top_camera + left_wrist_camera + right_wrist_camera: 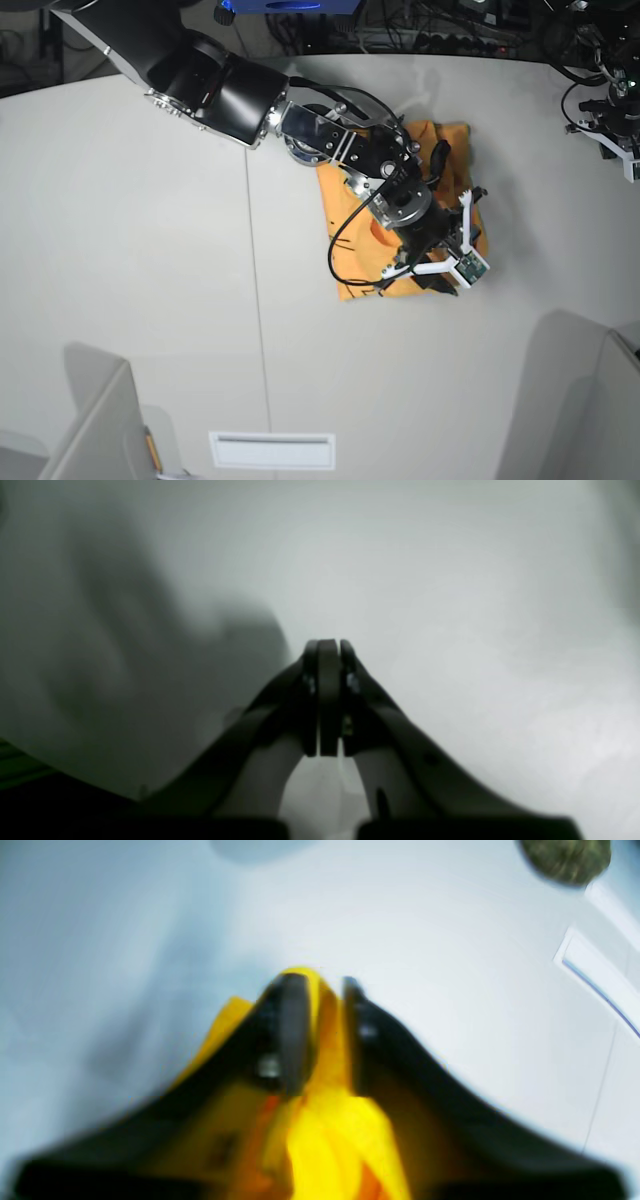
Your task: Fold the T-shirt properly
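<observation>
The orange-yellow T-shirt lies folded into a rough rectangle on the white table, right of centre in the base view. My right arm reaches over it, and the right gripper is raised well above the shirt's near right edge. In the right wrist view, the right gripper has its jaws standing apart. A ridge of the yellow T-shirt sits between the fingers. My left gripper is shut with nothing in it, over bare table. The left arm stays at the far right edge.
A table seam runs front to back, left of the shirt. A white slotted plate sits near the front edge. Grey panels stand at the front left and front right. Cables and gear line the back.
</observation>
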Robot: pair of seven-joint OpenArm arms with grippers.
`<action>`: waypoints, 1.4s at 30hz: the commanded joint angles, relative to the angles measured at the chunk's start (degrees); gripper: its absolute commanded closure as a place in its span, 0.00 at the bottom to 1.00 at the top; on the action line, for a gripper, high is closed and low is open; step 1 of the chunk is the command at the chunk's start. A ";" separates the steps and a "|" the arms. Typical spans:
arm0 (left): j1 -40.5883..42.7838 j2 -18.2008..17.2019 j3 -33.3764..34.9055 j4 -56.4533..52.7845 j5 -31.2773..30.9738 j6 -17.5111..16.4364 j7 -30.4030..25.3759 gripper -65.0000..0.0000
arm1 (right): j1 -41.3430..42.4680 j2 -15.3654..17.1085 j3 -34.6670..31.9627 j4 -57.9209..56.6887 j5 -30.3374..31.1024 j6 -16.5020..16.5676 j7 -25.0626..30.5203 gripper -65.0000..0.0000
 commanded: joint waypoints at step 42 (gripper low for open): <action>1.36 -0.92 -0.27 2.51 -0.23 0.05 -1.19 1.00 | -8.19 0.15 3.86 0.49 -3.04 5.44 -24.36 1.00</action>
